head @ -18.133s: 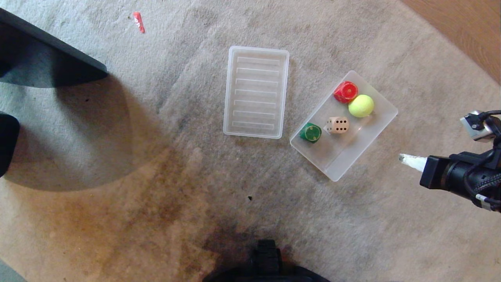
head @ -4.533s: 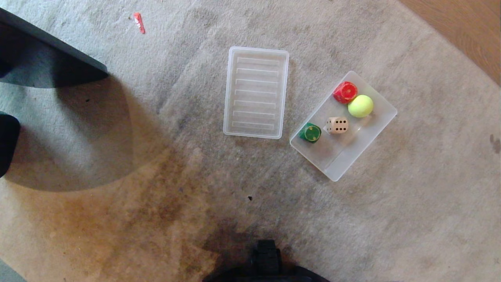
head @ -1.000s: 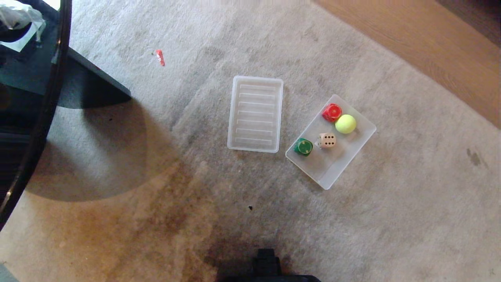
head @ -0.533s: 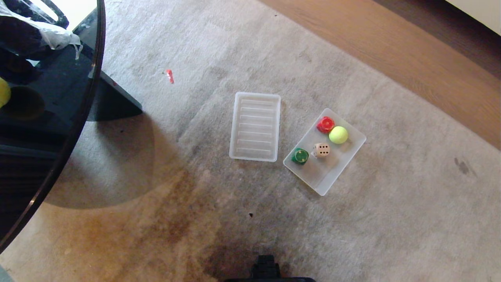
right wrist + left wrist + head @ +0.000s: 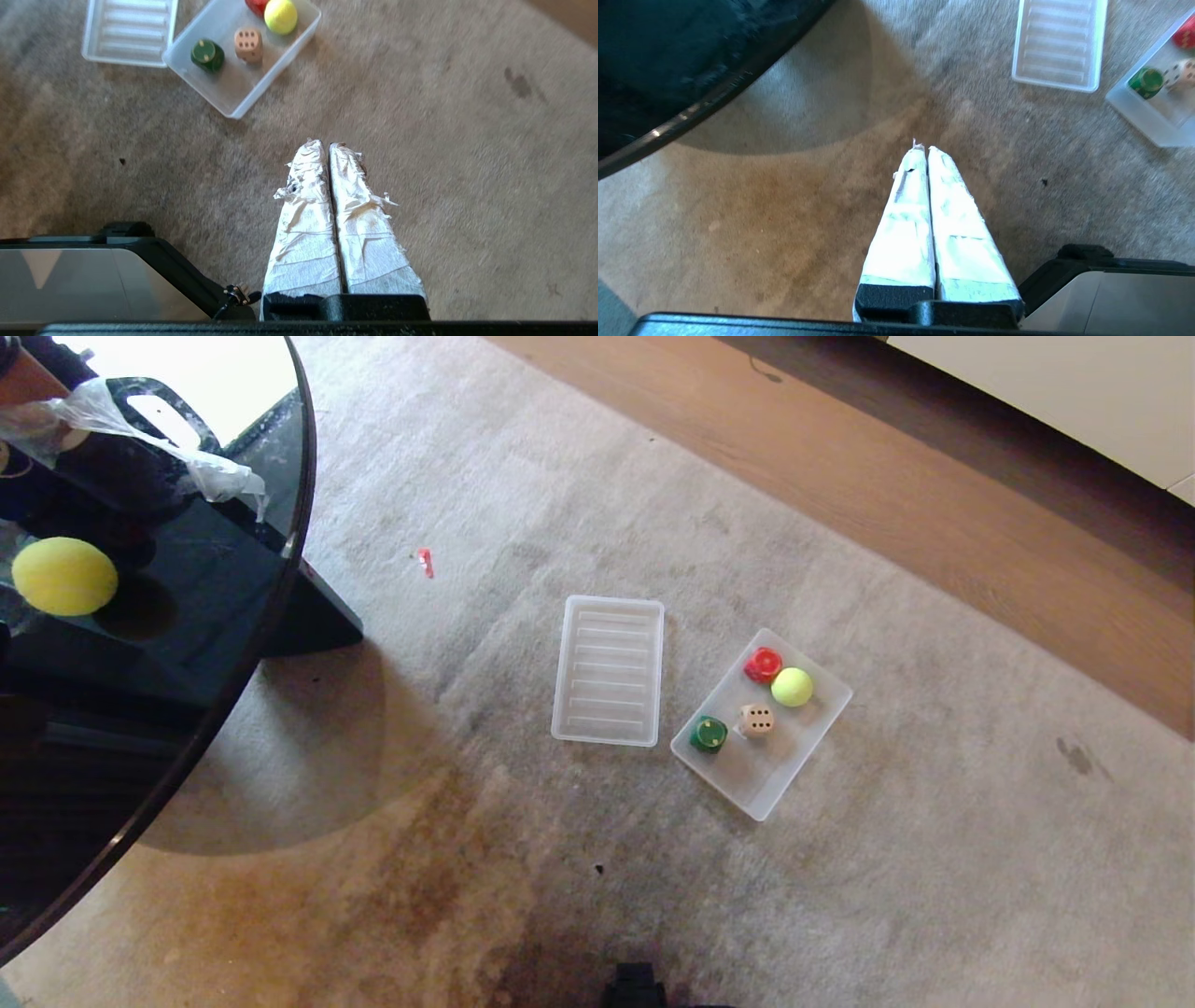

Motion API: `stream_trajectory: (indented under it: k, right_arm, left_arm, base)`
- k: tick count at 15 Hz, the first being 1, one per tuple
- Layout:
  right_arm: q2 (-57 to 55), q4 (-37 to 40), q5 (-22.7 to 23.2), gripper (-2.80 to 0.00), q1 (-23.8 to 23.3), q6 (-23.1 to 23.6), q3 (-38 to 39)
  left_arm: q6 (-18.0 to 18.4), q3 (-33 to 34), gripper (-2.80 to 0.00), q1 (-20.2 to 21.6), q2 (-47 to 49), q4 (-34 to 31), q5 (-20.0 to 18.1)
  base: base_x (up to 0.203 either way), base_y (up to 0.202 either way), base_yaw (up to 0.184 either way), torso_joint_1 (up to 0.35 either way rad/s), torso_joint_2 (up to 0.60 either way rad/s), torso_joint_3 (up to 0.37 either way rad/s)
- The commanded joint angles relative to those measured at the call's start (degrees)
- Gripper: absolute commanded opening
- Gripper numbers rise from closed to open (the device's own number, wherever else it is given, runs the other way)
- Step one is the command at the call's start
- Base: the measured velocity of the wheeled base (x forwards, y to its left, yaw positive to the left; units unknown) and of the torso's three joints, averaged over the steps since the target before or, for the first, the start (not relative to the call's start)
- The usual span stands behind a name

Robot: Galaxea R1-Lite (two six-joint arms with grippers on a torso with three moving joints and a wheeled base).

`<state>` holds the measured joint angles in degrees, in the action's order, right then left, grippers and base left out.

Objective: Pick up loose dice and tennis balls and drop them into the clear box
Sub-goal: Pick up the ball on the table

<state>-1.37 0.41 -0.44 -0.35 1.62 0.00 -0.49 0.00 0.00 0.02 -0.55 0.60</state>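
Note:
The clear box (image 5: 767,786) lies on the carpet right of centre. In it are a tennis ball (image 5: 792,687), a beige die (image 5: 756,721), a red die (image 5: 763,665) and a green die (image 5: 709,735). A second tennis ball (image 5: 63,576) rests on the black glass table at the far left. Neither arm shows in the head view. My left gripper (image 5: 923,148) hangs shut and empty over bare carpet. My right gripper (image 5: 325,143) is also shut and empty, well short of the clear box (image 5: 233,88) with the beige die (image 5: 248,44) and tennis ball (image 5: 281,16).
A flat ribbed lid (image 5: 608,670) lies just left of the box. The round black glass table (image 5: 187,644) fills the left side, with crumpled plastic (image 5: 140,429) on it. A small red scrap (image 5: 426,562) lies on the carpet. Wooden floor (image 5: 934,504) borders the far right.
The whole head view has shifted: the camera has risen, so box and lid look smaller and the tabletop with its ball has come into view. Nothing on the carpet has moved.

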Motion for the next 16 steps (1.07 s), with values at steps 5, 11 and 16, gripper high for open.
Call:
stream_trajectory:
  k: [5,11,16]
  right_arm:
    - [-0.1,0.0,0.0,-2.80,0.0,0.0,0.2]
    - [-0.1,-0.1,0.0,-2.80,0.0,0.0,0.2]
    - [-0.1,-0.1,0.0,-2.80,0.0,0.0,0.2]
  left_arm:
    - [0.0,0.1,-2.80,0.0,0.1,0.0,0.0]
    - [0.0,0.1,-2.80,0.0,0.1,0.0,0.0]
    - [0.0,0.1,-2.80,0.0,0.1,0.0,0.0]
  base:
    - [0.000,0.000,0.000,0.002,0.00,0.202]
    - [0.000,0.000,0.000,-0.001,0.00,0.202]
    - [0.000,0.000,0.000,0.001,0.00,0.205]
